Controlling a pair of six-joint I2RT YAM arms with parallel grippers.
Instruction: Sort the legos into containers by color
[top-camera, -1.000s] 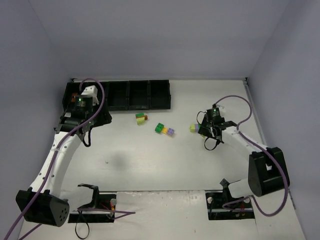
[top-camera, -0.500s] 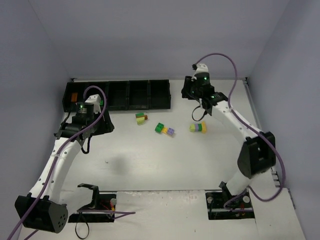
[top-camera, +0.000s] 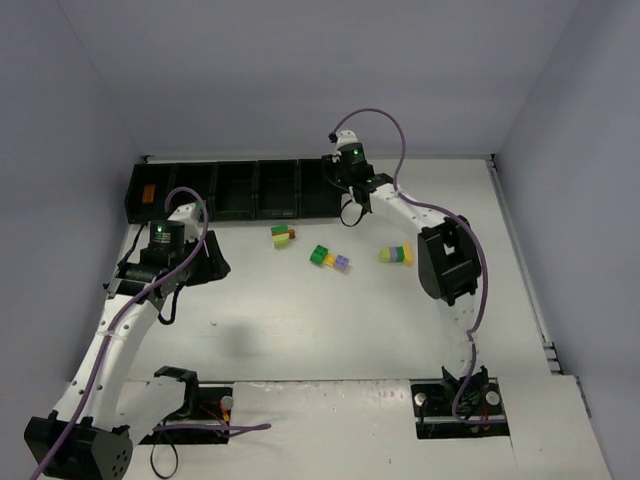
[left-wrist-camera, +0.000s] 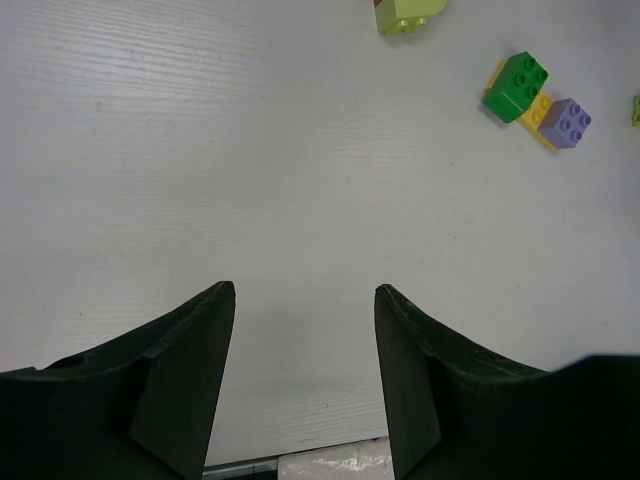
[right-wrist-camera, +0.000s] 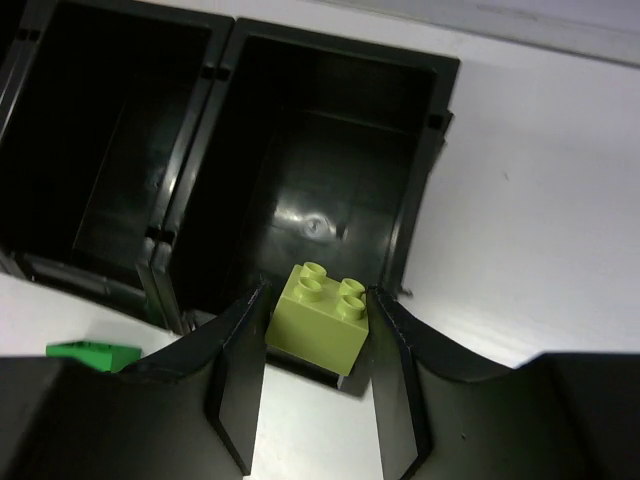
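My right gripper (right-wrist-camera: 318, 300) is shut on a lime lego (right-wrist-camera: 320, 318), studs up, just above the near rim of the rightmost of the containers (right-wrist-camera: 440, 110). From above, the right gripper (top-camera: 347, 205) hangs at the right end of the black row of containers (top-camera: 318, 213). My left gripper (left-wrist-camera: 305, 290) is open with nothing between its fingers, over bare table, and in the top view the left gripper (top-camera: 205, 262) sits in front of the row's left end. Loose legos lie mid-table: a green one (left-wrist-camera: 516, 85), a yellow one (left-wrist-camera: 538, 115) and a lilac one (left-wrist-camera: 566, 122) together.
A green, lime and brown cluster (top-camera: 282, 236) lies near the bins. A lime, lilac, green and yellow group (top-camera: 396, 255) lies further right. An orange brick (top-camera: 147, 194) rests in the leftmost bin. Grey walls close in the table on three sides.
The right arm swung from the right-hand legos up and left to the rightmost bin, carrying the lime brick. The left arm drew back from the leftmost bins toward the near side.
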